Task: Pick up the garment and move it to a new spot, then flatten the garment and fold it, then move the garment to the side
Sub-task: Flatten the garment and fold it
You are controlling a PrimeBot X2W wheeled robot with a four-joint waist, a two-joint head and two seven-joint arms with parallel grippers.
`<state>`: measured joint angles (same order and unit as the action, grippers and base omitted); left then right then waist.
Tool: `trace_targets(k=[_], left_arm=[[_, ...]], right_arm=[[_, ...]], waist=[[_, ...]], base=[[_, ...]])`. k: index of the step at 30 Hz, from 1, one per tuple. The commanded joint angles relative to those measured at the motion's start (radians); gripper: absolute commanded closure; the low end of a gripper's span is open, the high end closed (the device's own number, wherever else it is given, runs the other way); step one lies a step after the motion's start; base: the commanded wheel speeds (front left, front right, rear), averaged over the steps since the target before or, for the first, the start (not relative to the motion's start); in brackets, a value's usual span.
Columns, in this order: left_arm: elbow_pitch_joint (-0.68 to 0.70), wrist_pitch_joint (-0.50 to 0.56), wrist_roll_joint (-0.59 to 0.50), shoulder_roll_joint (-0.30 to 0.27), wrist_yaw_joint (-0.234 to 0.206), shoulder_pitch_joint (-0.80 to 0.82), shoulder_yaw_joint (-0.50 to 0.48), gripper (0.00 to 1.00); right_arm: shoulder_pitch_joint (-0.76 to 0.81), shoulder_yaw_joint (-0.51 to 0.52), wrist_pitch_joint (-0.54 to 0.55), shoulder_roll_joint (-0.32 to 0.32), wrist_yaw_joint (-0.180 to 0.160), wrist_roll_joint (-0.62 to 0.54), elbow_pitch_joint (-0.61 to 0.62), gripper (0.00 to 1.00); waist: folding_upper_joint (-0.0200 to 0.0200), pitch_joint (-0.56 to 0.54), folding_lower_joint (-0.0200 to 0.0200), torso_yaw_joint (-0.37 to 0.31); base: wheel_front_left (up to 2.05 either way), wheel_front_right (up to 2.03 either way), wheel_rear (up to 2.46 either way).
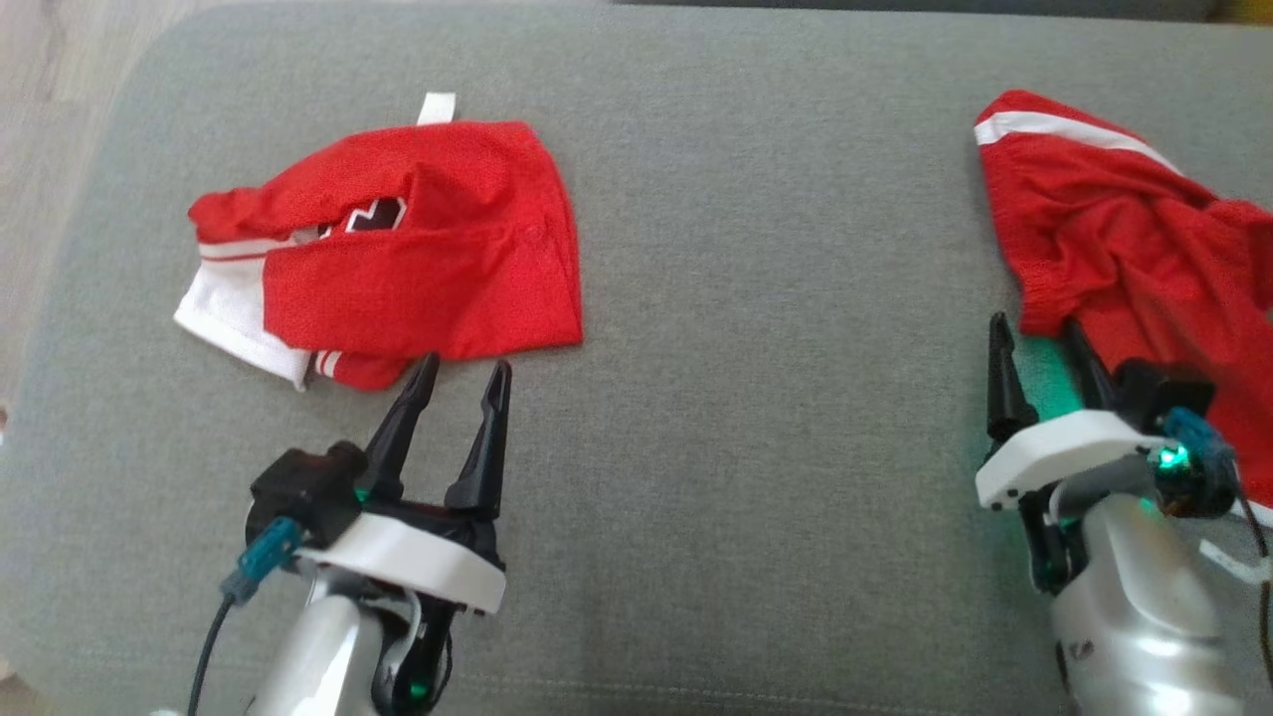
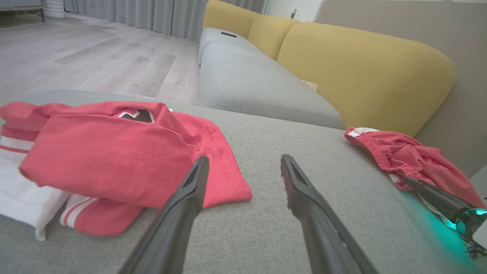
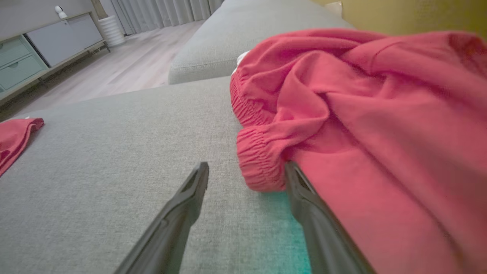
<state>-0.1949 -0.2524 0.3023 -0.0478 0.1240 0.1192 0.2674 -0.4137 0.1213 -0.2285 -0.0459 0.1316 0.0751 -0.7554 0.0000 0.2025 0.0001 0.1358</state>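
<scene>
At right edge, crumpled garment (image 1: 1094,219) cut off; left tool (image 1: 465,363), right tool (image 1: 1036,326) spread wide, empty.

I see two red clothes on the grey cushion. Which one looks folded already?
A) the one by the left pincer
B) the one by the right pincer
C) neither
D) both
A: the folded garment by the left pincer lies flat in neat layers, while the crumpled garment at the right pincer is a rumpled heap.
</scene>
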Motion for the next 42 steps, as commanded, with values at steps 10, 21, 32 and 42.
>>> trace_targets(k=[10, 21, 32, 42], left_arm=[[0.026, -0.009, 0.007, -0.002, 0.0, 0.057, -0.03, 0.0], [0.016, -0.009, 0.012, -0.002, -0.003, 0.028, -0.032, 0.0], [0.019, -0.009, 0.012, -0.002, -0.004, 0.001, -0.028, 0.0], [0.027, -0.009, 0.01, -0.002, -0.002, 0.029, -0.012, 0.0]], right_arm=[[-0.149, -0.098, -0.029, -0.004, -0.001, 0.046, -0.106, 1.0], [-0.024, -0.45, -0.033, -0.004, -0.001, 0.285, 0.153, 1.0], [0.085, -0.598, 0.112, -0.004, -0.001, 0.422, 0.439, 1.0], [0.011, -0.457, 0.214, -0.007, -0.001, 0.338, 0.37, 1.0]], waist=[[0.0, 0.012, -0.0001, 0.005], [0.0, -0.066, -0.0001, -0.067], [0.0, -0.091, -0.0001, -0.069], [0.0, -0.023, -0.0001, -0.015]], base=[[0.0, 0.0, 0.0], [0.0, 0.0, 0.0], [0.0, 0.0, 0.0], [0.0, 0.0, 0.0]])
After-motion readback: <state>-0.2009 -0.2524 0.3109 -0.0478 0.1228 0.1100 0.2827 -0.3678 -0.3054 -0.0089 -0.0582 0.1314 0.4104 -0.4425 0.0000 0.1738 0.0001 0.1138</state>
